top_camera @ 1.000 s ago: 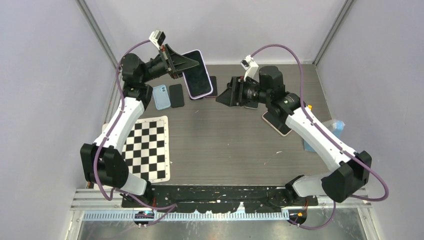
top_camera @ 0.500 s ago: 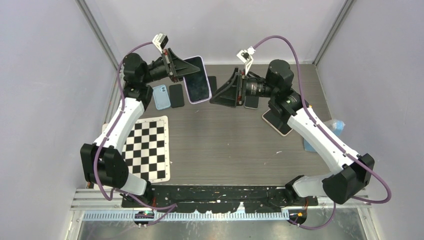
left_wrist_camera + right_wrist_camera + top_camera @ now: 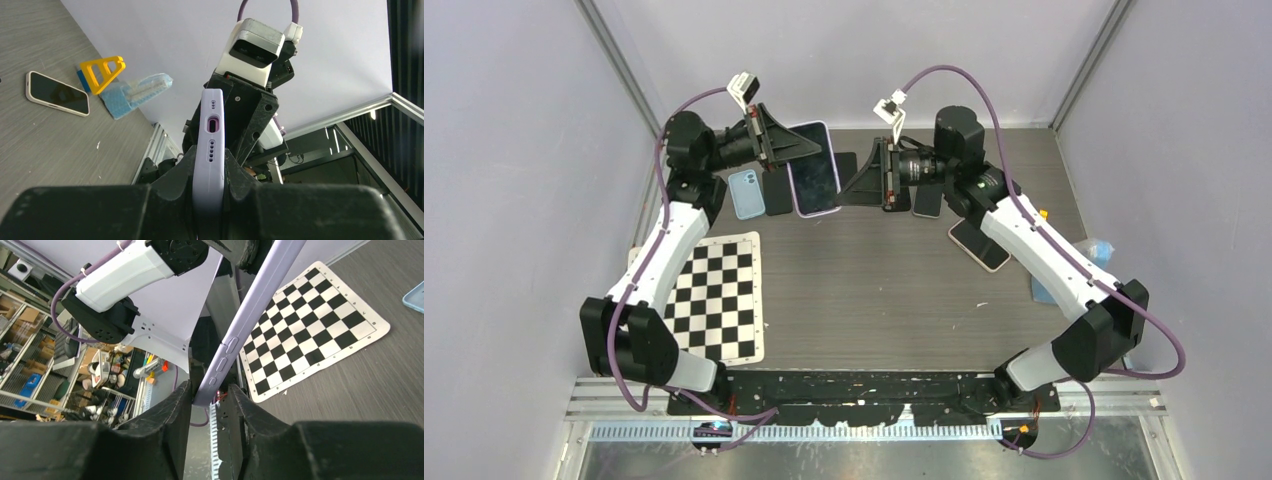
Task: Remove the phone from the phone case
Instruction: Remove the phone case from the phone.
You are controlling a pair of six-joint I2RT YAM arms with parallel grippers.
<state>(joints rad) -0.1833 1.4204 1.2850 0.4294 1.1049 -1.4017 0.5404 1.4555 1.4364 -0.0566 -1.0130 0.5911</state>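
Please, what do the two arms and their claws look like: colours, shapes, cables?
The left arm and right arm have white links between bulky black joints. A purple cable loops along each. The left claw and right claw are black wedges, each with a small white camera behind it.

Pale lilac walls close in on three sides, left wall [image 3: 514, 150], far wall [image 3: 854, 50] and right wall [image 3: 1184, 150], evenly lit, with bare metal posts [image 3: 619, 70] running up the two far corners. Down below sits a dark wood-grain table [image 3: 874, 290], with a slotted aluminium rail [image 3: 874, 432] along its near edge. Out beyond the enclosure, the right wrist view catches cluttered shelving [image 3: 30, 340].
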